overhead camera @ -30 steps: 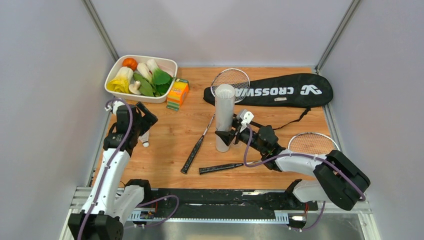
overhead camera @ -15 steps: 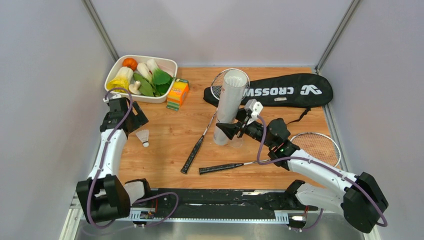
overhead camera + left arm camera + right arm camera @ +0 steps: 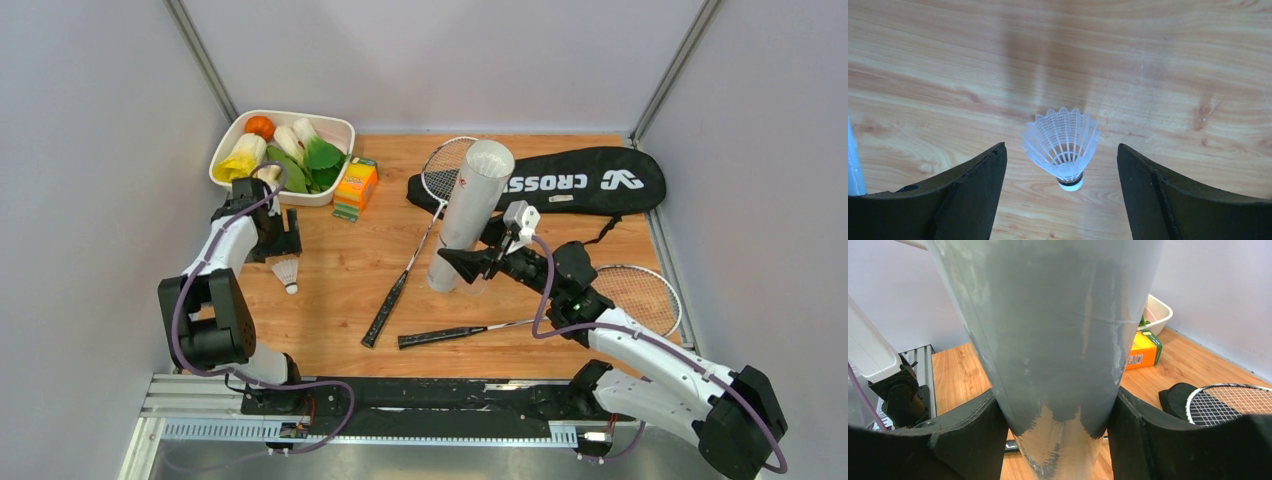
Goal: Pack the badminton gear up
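The long white tube [image 3: 468, 215] stands tilted, its open top leaning toward the back right. My right gripper [image 3: 462, 265] is shut on its lower part; in the right wrist view the tube [image 3: 1058, 330] fills the gap between the fingers. A white shuttlecock [image 3: 287, 273] lies on the table at the left. My left gripper [image 3: 285, 235] is open just behind it, and the shuttlecock [image 3: 1063, 147] shows between the fingers without touching them. One racket [image 3: 445, 165] lies behind the tube, the other [image 3: 635, 290] at the right. The black CROSSWAY bag [image 3: 590, 180] lies at the back. A second shuttlecock is not in view.
A white dish [image 3: 232, 180] of toy vegetables sits at the back left, with the orange-and-green box [image 3: 355, 187] beside it. Both racket handles [image 3: 385, 310] lie in front of the tube. Grey walls close in the left, right and back.
My right gripper has moved up; the tube's top leans back right. My left arm has come down and its gripper sits behind the shuttlecock.
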Motion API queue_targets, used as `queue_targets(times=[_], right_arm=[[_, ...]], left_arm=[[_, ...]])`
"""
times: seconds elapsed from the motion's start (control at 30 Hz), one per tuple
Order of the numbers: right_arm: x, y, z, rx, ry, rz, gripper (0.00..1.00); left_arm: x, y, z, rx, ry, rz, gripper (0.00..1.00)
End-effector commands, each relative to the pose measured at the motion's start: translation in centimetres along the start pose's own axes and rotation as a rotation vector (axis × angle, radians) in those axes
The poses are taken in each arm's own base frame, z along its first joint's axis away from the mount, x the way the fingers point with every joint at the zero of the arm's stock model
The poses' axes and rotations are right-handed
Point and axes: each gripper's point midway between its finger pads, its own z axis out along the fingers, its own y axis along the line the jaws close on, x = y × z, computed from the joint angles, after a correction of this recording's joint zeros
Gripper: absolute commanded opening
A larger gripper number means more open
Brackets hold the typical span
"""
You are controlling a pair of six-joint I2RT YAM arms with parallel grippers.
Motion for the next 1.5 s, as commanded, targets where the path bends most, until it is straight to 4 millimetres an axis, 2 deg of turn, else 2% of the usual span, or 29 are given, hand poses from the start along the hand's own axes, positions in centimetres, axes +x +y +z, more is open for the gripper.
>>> queue_targets(times=[0.0,0.13,0.23,0.53,0.73,0.87,1.03,1.23,1.47], right_arm=[[-2.8,0.9,-0.3,-0.031,-0.085,-0.011,0.52],[-2.7,1.0,-0.2,-0.031,-0.081,-0.006,0.52],[-2.8,1.0,-0.3,-0.032,-0.083,-0.006,0.53],[-2.8,0.9,-0.5,-0.02,-0.08,0.0,0.52],[-3.0,0.8,-0.6,-0.011,-0.077,0.003,0.52],[-3.2,0.7,-0.9,0.001,-0.084,0.0,0.52],[-3.3,0.4,-0.9,0.018,-0.084,-0.007,0.52],[-3.2,0.3,-0.9,0.022,-0.082,-0.005,0.52],[-2.8,0.0,-0.8,0.034,-0.072,-0.002,0.52]], left_arm=[[0.6,-1.4,0.0,0.104,0.051,0.063,0.85],[1.9,-1.6,-0.2,0.113,0.089,0.054,0.79],[2.2,-1.8,-0.4,0.125,0.087,0.05,0.78],[3.3,-2.4,-1.9,0.149,0.126,0.014,0.65],[2.4,-3.8,-3.2,0.225,0.056,-0.004,0.63],[1.2,-2.4,-3.6,0.146,0.008,0.02,0.69],[0.7,-1.7,-2.2,0.114,0.044,0.06,0.71],[-1.2,-4.1,-0.5,0.236,0.031,0.107,0.71],[-0.9,-5.0,0.7,0.285,0.07,0.131,0.71]])
